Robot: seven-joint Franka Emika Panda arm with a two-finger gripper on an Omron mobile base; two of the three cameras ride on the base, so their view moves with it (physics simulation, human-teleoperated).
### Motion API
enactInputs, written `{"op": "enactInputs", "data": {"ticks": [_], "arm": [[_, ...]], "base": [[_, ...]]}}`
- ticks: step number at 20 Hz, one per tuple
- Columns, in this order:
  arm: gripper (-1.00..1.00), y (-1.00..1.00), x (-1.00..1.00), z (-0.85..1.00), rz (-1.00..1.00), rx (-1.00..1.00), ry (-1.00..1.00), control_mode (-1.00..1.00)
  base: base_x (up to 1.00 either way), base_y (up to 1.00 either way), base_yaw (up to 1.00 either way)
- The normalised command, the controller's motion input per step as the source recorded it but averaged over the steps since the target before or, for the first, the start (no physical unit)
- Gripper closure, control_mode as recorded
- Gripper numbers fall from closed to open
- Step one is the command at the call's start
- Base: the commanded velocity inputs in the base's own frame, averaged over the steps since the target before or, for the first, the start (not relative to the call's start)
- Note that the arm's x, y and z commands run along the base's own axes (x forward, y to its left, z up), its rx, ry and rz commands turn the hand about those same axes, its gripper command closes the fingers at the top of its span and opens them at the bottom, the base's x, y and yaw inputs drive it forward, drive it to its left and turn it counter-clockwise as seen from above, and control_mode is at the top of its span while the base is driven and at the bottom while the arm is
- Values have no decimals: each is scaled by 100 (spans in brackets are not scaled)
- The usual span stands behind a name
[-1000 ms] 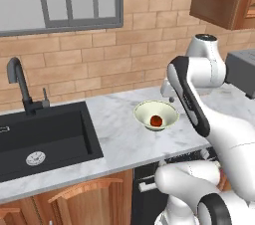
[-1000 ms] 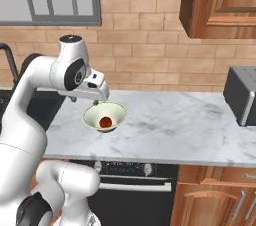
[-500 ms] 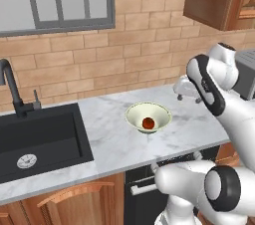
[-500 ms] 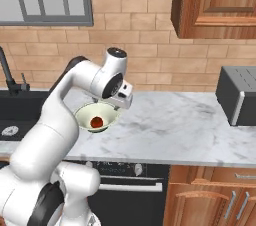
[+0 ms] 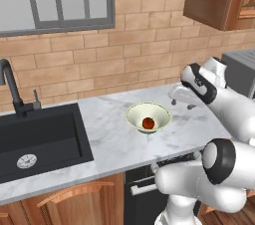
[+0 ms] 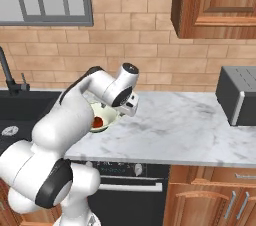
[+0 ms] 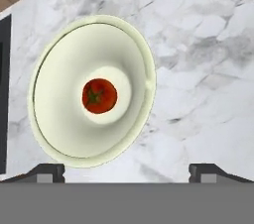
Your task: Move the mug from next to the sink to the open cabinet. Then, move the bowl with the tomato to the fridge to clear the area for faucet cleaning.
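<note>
The wide shallow cream-white bowl point(image 5: 148, 117) sits on the white marble counter point(image 5: 112, 139), to the right of the black rectangular sink point(image 5: 37, 139), with the small round red tomato point(image 7: 99, 96) resting loose at its centre. The end effector point(image 7: 126, 172) hangs above the bowl's near rim, jaws spread wide apart and empty. Risk assessment: a rim grasp taken off-centre could tip the bowl, and any tilt during carriage to the fridge could roll the tomato out.

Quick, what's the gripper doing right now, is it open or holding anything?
Gripper: open and empty, hovering above the counter beside the bowl with the tomato.
</note>
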Motion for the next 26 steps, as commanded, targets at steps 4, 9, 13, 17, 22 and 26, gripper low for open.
{"op": "enactInputs", "data": {"ticks": [4,9,13,17,22,26], "arm": [[-100,0,42,-64,0,-3,0,-100],[-100,9,41,-56,0,0,0,-100],[-100,18,37,-49,0,0,0,-100],[-100,13,28,-47,0,0,1,-100],[100,6,15,-30,0,0,0,-100],[100,0,-2,0,0,0,0,-100]], "base": [[0,0,0],[0,0,0],[0,0,0],[0,0,0],[0,0,0],[0,0,0]]}}
